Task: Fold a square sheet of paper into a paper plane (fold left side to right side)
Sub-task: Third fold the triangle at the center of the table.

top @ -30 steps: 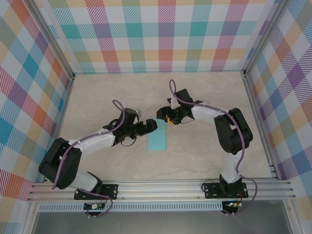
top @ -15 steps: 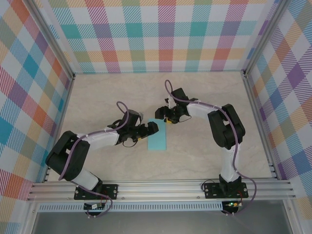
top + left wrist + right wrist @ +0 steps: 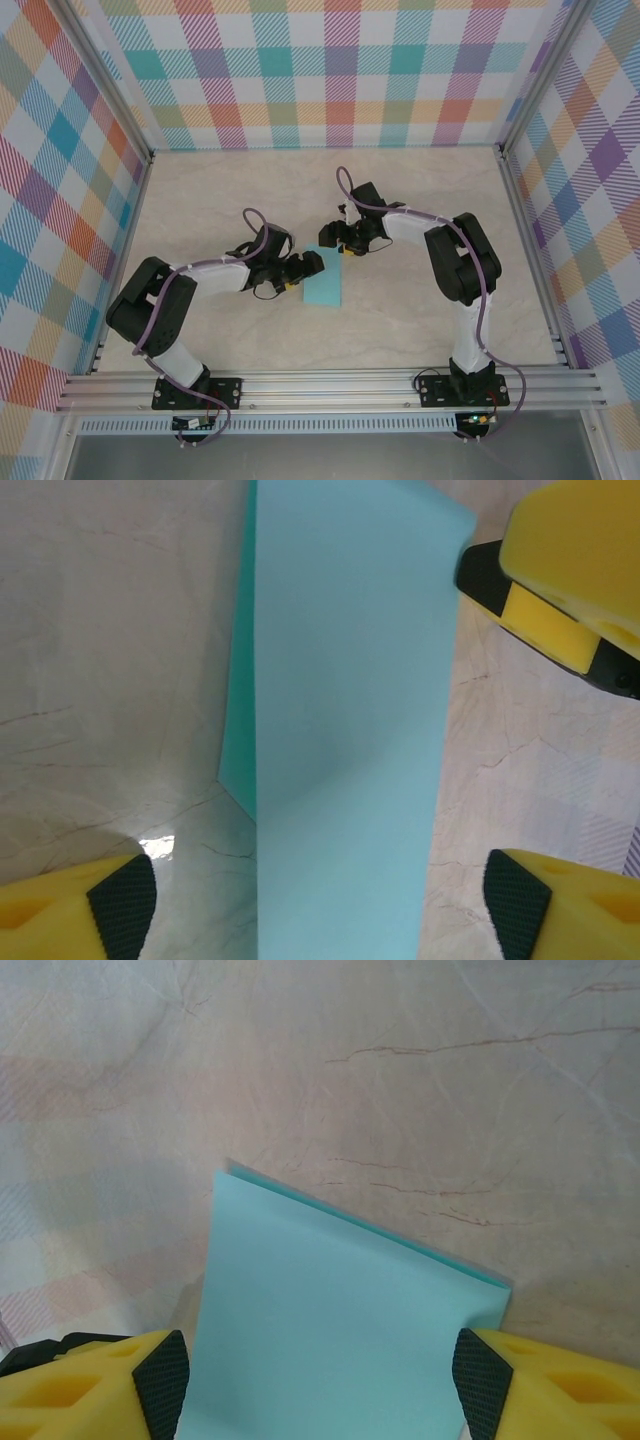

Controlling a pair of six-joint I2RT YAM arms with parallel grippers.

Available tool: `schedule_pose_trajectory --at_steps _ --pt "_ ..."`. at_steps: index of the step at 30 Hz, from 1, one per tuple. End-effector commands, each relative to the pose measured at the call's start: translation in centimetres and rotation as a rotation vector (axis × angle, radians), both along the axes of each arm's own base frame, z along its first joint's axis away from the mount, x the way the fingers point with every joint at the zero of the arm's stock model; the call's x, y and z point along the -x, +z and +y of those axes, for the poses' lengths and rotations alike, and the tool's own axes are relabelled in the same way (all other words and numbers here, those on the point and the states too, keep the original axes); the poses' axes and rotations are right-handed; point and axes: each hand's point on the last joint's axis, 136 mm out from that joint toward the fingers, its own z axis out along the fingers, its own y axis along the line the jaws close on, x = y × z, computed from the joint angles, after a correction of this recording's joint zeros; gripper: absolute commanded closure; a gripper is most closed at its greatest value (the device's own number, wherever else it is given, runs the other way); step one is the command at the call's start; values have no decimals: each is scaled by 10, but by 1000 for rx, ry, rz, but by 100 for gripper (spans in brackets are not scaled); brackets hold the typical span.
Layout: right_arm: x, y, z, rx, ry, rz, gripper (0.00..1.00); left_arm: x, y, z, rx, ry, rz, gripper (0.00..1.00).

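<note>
Logging square sheet of paper (image 3: pixel 323 286) already halved left over right, lying flat mid-table. Placing left gripper (image 3: pixel 312 262) at its 10 o'clock and right gripper (image 3: pixel 328 235) at 12, both spread and grasping nothing. Judging nose and wing folds outstanding.

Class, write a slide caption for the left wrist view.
Open left gripper frames the folded turquoise paper on the marbled table.

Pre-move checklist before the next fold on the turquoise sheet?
1. Fold: square sheet of paper halved into a narrow strip, ok.
2. Layers flush: not ok, a darker layer shows past the top one's edge in the left wrist view.
3. Open left gripper, fingers straddling the sheet: ok.
4. Open right gripper straddling the far end: ok.
5. Grippers apart: ok, though close.
6. Crease pressed flat: cannot tell.
</note>
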Motion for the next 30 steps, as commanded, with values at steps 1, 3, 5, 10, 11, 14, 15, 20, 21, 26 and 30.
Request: schedule_pose_trajectory --at_steps 1,3,5,10,11,14,15,20,21,26,30 --pt "3 -4 1 28 25 -2 26 -6 3 -23 73 -50 -14 20" --pt "3 -3 0 28 26 -6 26 -6 3 -23 75 -49 -13 26" --pt "3 -4 1 29 28 -4 25 -5 4 -24 78 -49 -15 31" --pt "4 -4 1 29 30 -6 25 -4 10 -24 84 -48 -27 49" --pt "4 -3 2 28 30 -7 25 -4 11 -23 82 -47 -28 50" --pt "4 -3 2 29 32 -8 24 -4 14 -21 76 -41 -38 55" --pt "4 -3 2 31 33 -11 24 -4 15 -20 69 -38 -41 57" --pt "2 0 2 36 34 -22 22 1 14 -15 42 -47 -38 65" --pt "0 2 2 37 36 -28 21 2 13 -13 36 -46 -37 67" --pt "-11 24 4 40 41 -97 11 7 7 -9 28 -38 -25 78" --pt "-19 55 4 33 51 -182 2 9 6 -10 35 -39 -20 87"
